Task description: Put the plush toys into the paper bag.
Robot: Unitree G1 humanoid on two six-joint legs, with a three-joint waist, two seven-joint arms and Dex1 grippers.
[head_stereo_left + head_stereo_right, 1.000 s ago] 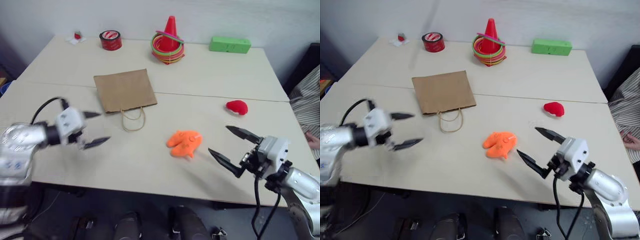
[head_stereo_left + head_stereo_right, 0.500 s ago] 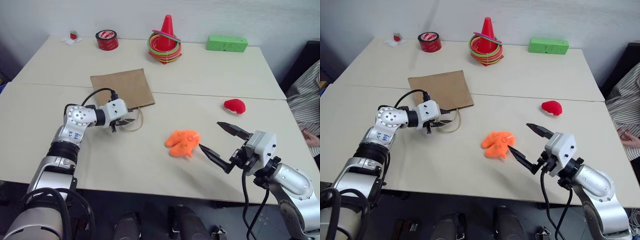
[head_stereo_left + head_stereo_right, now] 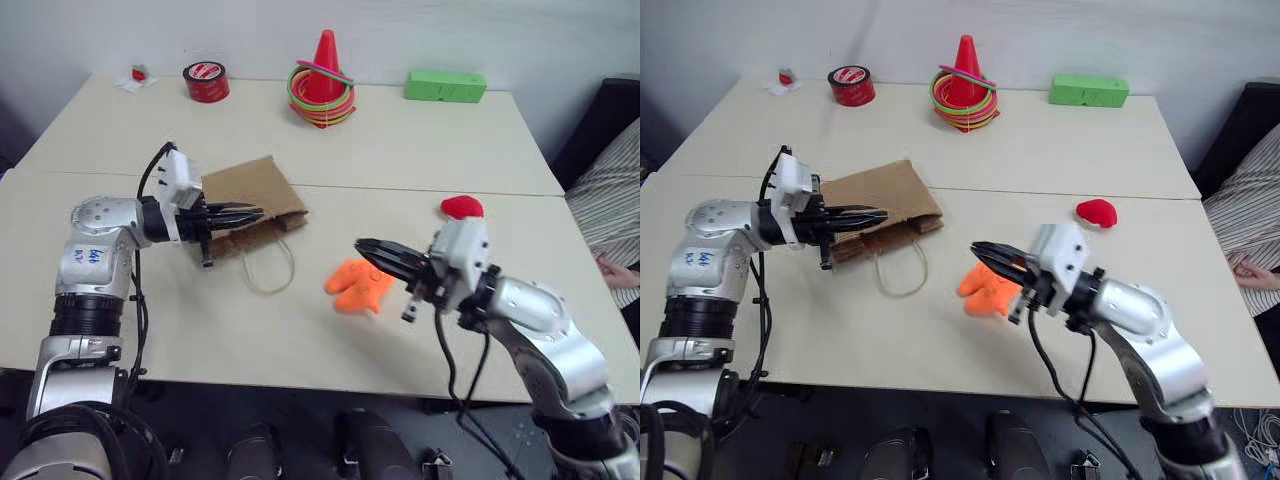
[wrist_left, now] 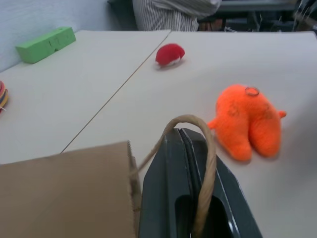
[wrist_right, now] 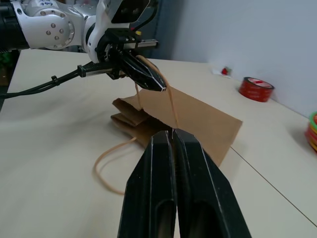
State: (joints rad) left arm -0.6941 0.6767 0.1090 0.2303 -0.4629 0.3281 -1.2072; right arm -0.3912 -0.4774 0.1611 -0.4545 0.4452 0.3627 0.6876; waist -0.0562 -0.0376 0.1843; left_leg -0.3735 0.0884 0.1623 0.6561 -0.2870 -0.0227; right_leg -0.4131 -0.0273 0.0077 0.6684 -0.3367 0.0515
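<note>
Left pincer clamped on paper bag handle; right pincer closed, empty

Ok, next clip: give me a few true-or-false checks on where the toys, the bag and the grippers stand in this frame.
1. The orange plush toy lies on the table, outside the paper bag. True.
2. The red plush toy is inside the bag. False: it lies on the table, well apart from the bag.
3. The left gripper is shut with one cord handle of the bag caught on its fingers. True.
4. The right gripper grips the orange toy. False: its fingers are shut with nothing between them, close by the toy.
5. Both handles are lifted. False: the second handle lies flat on the table.
</note>
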